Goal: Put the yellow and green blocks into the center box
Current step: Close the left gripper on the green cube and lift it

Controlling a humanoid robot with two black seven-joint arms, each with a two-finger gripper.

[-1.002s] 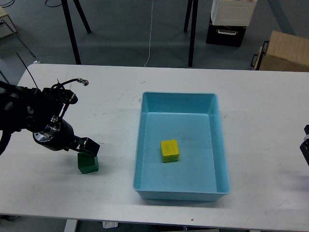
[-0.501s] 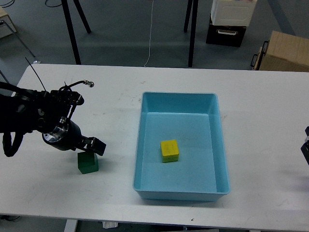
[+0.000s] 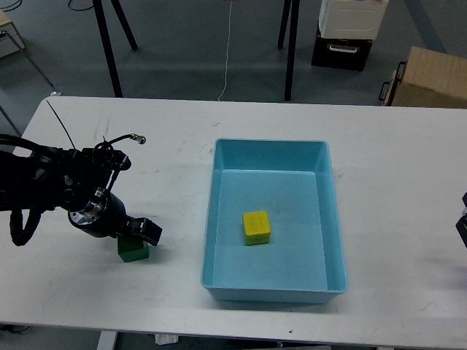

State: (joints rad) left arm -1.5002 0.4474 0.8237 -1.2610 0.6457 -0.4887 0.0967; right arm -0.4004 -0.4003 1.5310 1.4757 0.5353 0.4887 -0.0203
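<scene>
A green block (image 3: 133, 252) sits on the white table (image 3: 168, 146), left of the blue box (image 3: 270, 144). My left gripper (image 3: 143, 230) hangs right over the block's top and hides its upper edge. The gripper is dark and I cannot tell its fingers apart. A yellow block (image 3: 256, 227) lies on the floor of the blue box, near its middle. Only a dark sliver of my right arm (image 3: 462, 217) shows at the right edge, and its gripper is out of view.
The left arm's thick black body and cables (image 3: 51, 186) lie over the table's left part. Beyond the far edge are black stand legs (image 3: 109, 51), a cardboard box (image 3: 427, 76) and a white-and-black case (image 3: 346, 33) on the floor.
My left gripper has moved a little right and down, coming closer onto the top of the green block. The blocks and the box have not moved.
</scene>
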